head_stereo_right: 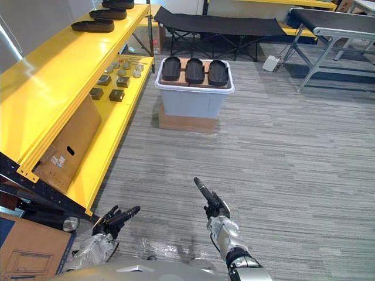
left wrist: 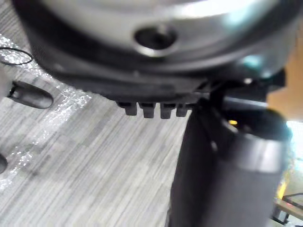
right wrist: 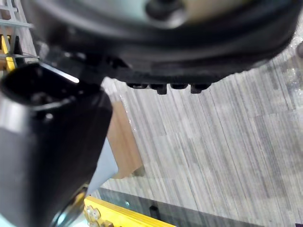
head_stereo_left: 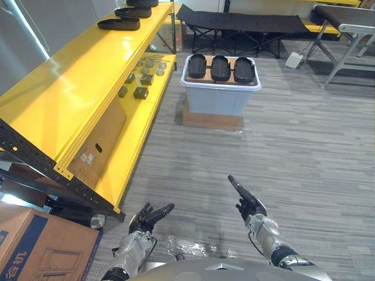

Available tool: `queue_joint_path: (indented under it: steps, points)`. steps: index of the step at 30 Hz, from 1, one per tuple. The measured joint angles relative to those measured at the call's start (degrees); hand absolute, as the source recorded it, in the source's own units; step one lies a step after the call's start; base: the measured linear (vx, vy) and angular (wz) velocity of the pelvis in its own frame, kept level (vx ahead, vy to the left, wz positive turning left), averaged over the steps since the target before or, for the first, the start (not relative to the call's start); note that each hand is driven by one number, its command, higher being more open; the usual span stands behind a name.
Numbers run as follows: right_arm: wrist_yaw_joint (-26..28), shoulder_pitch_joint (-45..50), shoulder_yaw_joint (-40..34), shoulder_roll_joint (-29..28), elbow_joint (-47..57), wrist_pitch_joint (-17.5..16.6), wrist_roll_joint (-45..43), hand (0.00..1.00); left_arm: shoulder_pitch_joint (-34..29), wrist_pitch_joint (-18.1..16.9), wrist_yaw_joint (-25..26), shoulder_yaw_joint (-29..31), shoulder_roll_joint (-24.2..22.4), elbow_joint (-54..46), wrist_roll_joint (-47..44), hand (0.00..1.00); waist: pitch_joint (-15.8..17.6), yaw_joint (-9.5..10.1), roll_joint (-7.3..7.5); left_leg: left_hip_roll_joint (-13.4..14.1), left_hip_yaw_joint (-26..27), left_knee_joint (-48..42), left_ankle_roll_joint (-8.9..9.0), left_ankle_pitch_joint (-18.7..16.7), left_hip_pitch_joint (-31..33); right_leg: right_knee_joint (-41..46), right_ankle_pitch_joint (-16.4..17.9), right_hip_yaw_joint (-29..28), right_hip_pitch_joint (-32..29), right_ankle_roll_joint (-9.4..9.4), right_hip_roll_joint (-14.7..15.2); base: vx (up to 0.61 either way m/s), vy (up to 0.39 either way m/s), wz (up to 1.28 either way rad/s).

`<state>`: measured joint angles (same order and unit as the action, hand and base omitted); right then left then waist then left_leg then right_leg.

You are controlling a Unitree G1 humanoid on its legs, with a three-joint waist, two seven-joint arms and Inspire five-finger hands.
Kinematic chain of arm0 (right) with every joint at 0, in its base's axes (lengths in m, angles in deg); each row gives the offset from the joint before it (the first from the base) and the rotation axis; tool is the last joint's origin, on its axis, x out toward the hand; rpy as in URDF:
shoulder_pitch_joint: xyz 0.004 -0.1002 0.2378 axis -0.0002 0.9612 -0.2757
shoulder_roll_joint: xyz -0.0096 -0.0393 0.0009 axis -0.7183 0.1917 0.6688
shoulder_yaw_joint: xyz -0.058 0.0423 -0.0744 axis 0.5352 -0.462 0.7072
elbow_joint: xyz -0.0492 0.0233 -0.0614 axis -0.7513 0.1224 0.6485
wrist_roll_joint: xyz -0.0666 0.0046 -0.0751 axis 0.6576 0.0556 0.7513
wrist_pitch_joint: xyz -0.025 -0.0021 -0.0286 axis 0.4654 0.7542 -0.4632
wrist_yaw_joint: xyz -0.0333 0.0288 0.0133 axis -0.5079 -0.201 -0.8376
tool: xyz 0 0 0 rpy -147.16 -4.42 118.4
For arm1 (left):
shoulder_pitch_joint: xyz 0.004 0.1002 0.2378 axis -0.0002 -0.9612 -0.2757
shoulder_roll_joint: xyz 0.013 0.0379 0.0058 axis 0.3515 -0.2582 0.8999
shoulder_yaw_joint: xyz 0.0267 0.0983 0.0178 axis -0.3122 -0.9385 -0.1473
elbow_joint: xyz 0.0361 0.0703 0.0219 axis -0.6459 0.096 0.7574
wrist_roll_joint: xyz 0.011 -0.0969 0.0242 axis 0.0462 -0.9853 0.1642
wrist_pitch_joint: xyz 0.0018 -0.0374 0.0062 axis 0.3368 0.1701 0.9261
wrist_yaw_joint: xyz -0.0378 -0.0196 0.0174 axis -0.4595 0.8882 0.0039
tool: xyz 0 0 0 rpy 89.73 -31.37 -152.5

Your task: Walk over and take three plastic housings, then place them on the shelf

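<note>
Three black plastic housings (head_stereo_left: 221, 68) lie side by side on a brown board on top of a pale grey bin (head_stereo_left: 217, 99) across the floor ahead. More black housings (head_stereo_left: 119, 23) rest on the top level of the yellow shelf (head_stereo_left: 64, 88) at the left. My left hand (head_stereo_left: 147, 218) hangs low near the shelf's front corner, fingers straight and holding nothing. My right hand (head_stereo_left: 248, 202) is low at the centre right, fingers extended toward the bin, empty. Both hands are far from the bin.
Small metal parts (head_stereo_left: 140, 76) sit on the shelf's lower level beside a cardboard sheet (head_stereo_left: 99, 140). A cardboard box (head_stereo_left: 35, 246) stands at the lower left. A black folding cot (head_stereo_left: 240, 23) and a grey table frame (head_stereo_left: 345, 41) stand behind the bin.
</note>
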<state>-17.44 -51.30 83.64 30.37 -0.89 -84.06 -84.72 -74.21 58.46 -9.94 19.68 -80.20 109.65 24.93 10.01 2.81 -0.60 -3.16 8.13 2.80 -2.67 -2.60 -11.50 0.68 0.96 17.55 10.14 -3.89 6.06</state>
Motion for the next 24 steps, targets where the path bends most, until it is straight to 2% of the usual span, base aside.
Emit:
queue_joint_path:
  steps: [6,9,11,12,14,15,16,18,20,21,24]
  points:
    - [1.6,1.7,0.0,-0.4,0.6,-0.2,-2.3,1.0,-0.7,-0.9,0.7,0.1,-0.6,-1.2,0.3,1.0,0.0,0.12,0.03,-0.1,0.0,2.0,-0.06,0.8,-0.9,0.1,-0.1,-0.2,-0.1,-0.07,-0.1,-0.04,0.009,0.0]
    - [-0.9,2.3,0.0,-0.8,2.4,-0.2,-2.0,1.0,-2.6,-1.2,1.2,0.1,-0.7,-5.5,0.3,1.0,0.1,0.15,0.23,-0.2,0.9,1.4,-0.12,0.6,-0.3,1.9,0.3,-0.9,-1.6,-0.12,0.5,0.0,0.039,-0.13]
    - [-2.1,1.3,0.0,-0.8,3.8,-0.2,-2.1,1.0,-1.1,-1.3,2.0,0.0,-0.5,-8.0,-0.3,1.0,1.5,0.11,1.46,-0.4,1.2,-5.2,-1.22,-1.6,4.3,14.1,3.4,-2.1,-9.0,-0.61,2.8,0.0,0.055,-0.03]
    - [-2.5,1.0,0.0,-0.8,4.3,-0.3,-2.2,1.0,-0.3,-1.3,2.2,0.0,-0.5,-8.6,-0.9,1.0,2.8,0.18,1.59,0.0,1.5,-8.0,-1.73,-2.5,5.3,20.6,3.6,-2.5,-11.9,-0.55,3.6,-0.03,0.073,-0.02]
    - [-3.2,0.7,0.3,-1.5,4.7,-1.3,-3.4,1.0,0.1,-1.3,2.6,-0.1,-0.2,-10.9,-1.1,1.0,5.6,0.23,2.74,0.4,2.2,-11.5,-2.81,-4.7,4.5,32.5,3.6,-3.6,-16.5,-0.87,5.5,-0.06,0.068,-0.11]
    - [-3.5,1.0,0.3,-2.0,5.3,-1.6,-4.1,1.0,-0.2,-1.3,2.7,-0.1,-0.2,-12.1,-1.1,1.0,6.5,0.37,3.02,0.5,2.6,-13.0,-2.8,-6.1,4.2,34.5,4.3,-3.5,-17.1,-0.4,6.0,-0.07,0.039,-0.28]
    - [-4.1,1.8,0.7,-2.4,7.0,-1.6,-4.6,1.0,-0.7,-1.1,3.2,-0.1,-0.3,-13.2,-1.0,1.0,6.9,0.81,3.16,0.9,3.1,-14.6,-2.43,-7.7,4.3,31.7,4.8,-2.7,-17.0,-0.17,5.8,-0.06,0.037,-0.36]
    - [-4.3,2.0,1.3,-2.3,9.0,-1.6,-5.9,1.0,-0.8,-1.0,3.9,-0.2,-0.3,-14.3,-1.0,1.0,7.1,0.9,3.02,1.6,3.6,-14.8,-2.73,-8.6,4.5,22.2,4.1,-1.2,-16.9,-1.22,4.8,-0.01,0.019,-0.28]
    - [-3.1,2.1,1.3,-2.1,9.6,-1.3,-7.5,1.0,-0.9,-1.0,4.4,-0.2,-0.7,-15.4,-0.9,1.0,7.6,0.84,2.51,3.2,4.0,-15.3,-2.13,-9.1,5.0,9.8,1.0,0.5,-17.0,-3.51,2.8,0.06,-0.022,-0.12]
    - [-2.8,2.6,1.4,-2.2,9.5,-1.2,-7.1,1.0,-1.5,-1.0,4.5,-0.2,-0.7,-15.8,-0.9,1.0,7.9,0.93,2.56,3.5,4.4,-15.9,-1.47,-9.9,4.8,7.2,0.3,1.2,-17.7,-3.38,3.2,0.14,-0.072,-0.17]
    - [-1.5,4.8,1.9,-2.2,8.8,-1.0,-5.4,1.0,-4.0,-1.0,5.3,-0.2,-0.6,-16.1,-0.9,1.0,8.0,1.27,3.07,4.1,4.8,-18.1,0.98,-13.5,2.9,6.9,-0.2,0.2,-17.1,-2.58,3.7,0.18,-0.125,-0.11]
